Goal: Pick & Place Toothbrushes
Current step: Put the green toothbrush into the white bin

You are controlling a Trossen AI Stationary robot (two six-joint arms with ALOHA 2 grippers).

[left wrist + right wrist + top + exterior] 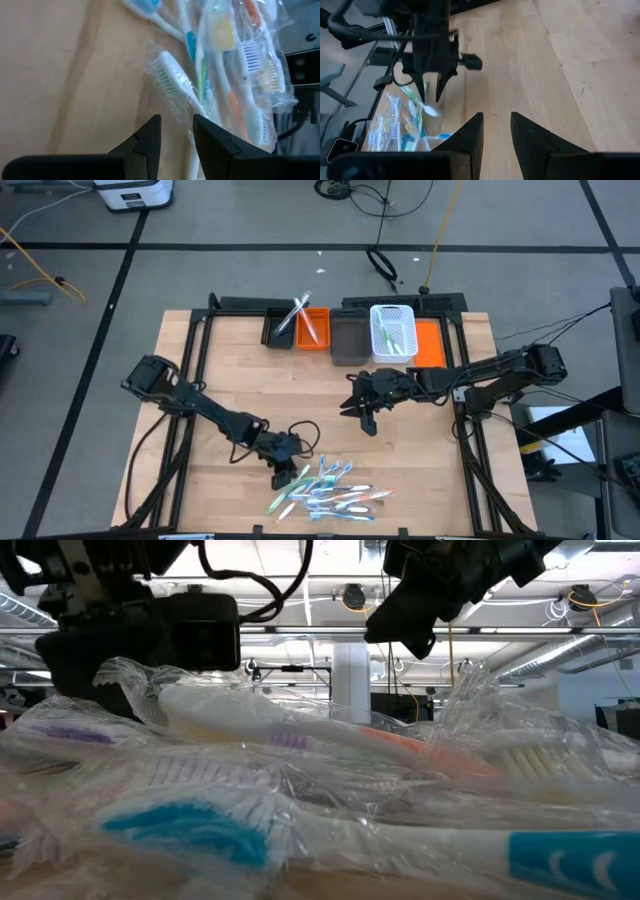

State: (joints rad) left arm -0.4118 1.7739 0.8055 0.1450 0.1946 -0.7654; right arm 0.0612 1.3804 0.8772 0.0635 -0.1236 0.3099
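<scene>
Here left gripper [283, 476] narrowly parted, empty, at toothbrushes [330, 490] pile's edge; right gripper [366, 420] narrowly parted, well apart.

Toothbrushes [325, 490] white, blue, green, orange in clear wrap; bins [312, 329] orange, black; basket [392, 330] white.

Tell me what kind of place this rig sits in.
Probably a robotics lab or workshop in an open industrial hall. A wooden table stands on grey floor marked with black tape lines, loose cables trail across that floor, and the low view shows exposed ceiling beams.
</scene>
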